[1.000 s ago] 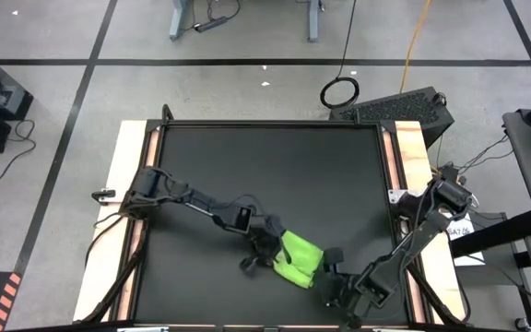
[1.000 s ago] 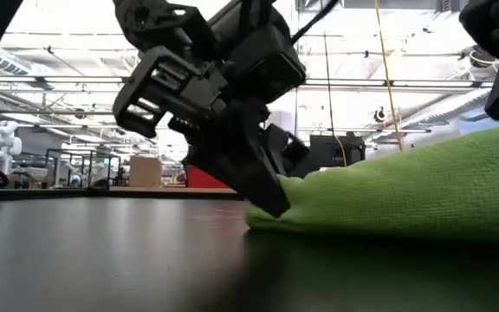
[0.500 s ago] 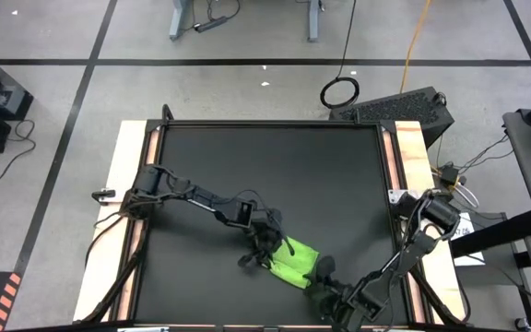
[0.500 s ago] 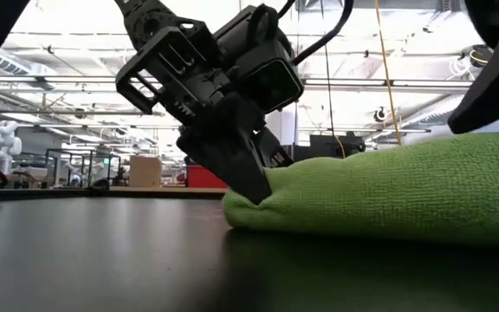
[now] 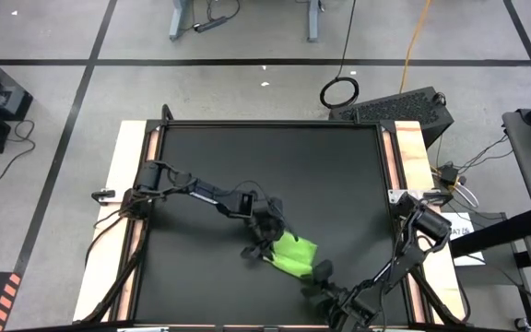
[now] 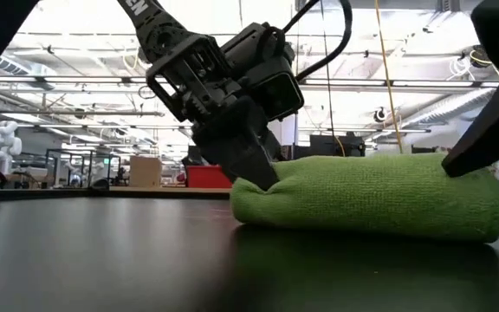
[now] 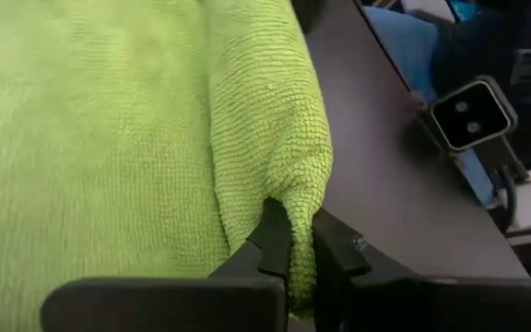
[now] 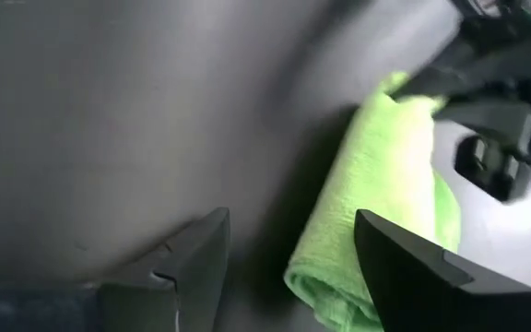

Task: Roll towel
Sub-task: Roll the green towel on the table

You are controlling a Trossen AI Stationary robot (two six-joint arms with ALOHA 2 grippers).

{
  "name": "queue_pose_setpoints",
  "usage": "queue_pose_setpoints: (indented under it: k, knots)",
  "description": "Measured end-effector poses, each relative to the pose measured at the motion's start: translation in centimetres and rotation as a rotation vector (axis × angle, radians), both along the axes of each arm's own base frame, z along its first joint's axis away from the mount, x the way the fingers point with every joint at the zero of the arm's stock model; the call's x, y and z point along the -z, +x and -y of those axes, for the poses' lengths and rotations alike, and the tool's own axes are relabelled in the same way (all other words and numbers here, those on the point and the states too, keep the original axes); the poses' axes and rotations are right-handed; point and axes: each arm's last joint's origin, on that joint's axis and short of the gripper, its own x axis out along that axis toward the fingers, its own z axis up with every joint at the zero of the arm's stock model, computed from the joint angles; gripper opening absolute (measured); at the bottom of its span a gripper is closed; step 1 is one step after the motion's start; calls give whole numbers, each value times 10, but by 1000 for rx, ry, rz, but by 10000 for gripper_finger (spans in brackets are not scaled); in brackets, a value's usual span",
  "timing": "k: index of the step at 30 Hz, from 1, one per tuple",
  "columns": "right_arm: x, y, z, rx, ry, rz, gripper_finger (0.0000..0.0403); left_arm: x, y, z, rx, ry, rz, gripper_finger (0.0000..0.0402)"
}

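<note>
The towel (image 5: pixel 292 253) lies on the black worktop (image 5: pixel 265 175), toward its near edge and a little right of centre, bunched into a short, thick roll of lime-green cloth. In the low view the towel (image 6: pixel 371 204) rests flat on the surface as a rounded bundle, its long side facing the camera. The left gripper (image 5: pixel 266 247) reaches in from the left side of the worktop and meets the roll at its left end; its jaws are clenched on a fold of the towel (image 7: pixel 155 138), and the left wrist view shows a thin ridge of fabric pinched between the two dark fingers (image 7: pixel 273 242). From table height, the left gripper (image 6: pixel 254 178) slants down onto the end of the roll, touching it. The right gripper (image 5: pixel 324 277) sits at the other end of the roll, near the front edge of the worktop, with its jaws released and spread wide (the towel's edge lies between them). In the right wrist view the towel (image 8: pixel 381 184) reaches between the parted fingers (image 8: pixel 196 254), close by but not gripped, with the left arm's dark hardware beyond it.
</note>
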Motion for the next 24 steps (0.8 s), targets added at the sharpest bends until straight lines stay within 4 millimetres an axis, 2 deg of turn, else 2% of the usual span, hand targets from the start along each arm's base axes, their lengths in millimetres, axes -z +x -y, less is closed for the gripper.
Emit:
queue_pose_setpoints:
  k: [4, 10, 19, 24]
  knots:
    - [0, 0, 2, 37, -32, 53, 218, 2, -2, 0, 4, 3, -32, 18]
    - [-5, 5, 2, -6, -133, 54, 209, 2, -4, 0, -1, 11, -49, 18]
    - [-2, 13, 17, 56, -72, -29, 236, 2, -3, 0, -4, 13, -49, 18]
    - [9, 17, 22, 93, -13, -104, 237, 2, -3, -1, -18, 7, -57, 18]
